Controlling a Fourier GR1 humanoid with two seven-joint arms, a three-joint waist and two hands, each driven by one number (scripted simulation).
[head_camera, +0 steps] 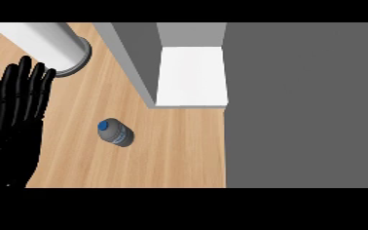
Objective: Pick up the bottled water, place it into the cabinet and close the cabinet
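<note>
Left hand: black, at the view's left edge, fingers straight and close together, pointing up the frame. It holds nothing and touches nothing but the edge of the counter's picture. The right hand does not show.

Bottled water: small grey bottle with a blue cap, seen nearly from above, standing on the counter to the right of the left hand and apart from it. A blue-and-white label wraps its body; the writing cannot be read. Nothing touches it.

White cylinder: large and pale, on a grey round base, at the upper left, just above the fingertips.

Cabinet: open, above and to the right of the bottle. Grey side wall on its left, white floor inside, nothing lying on the visible part.

Grey panel: plain, flat, filling the view's right side from top to bottom, along the counter's edge.

Counter: light wood, grain running lengthwise.
</note>
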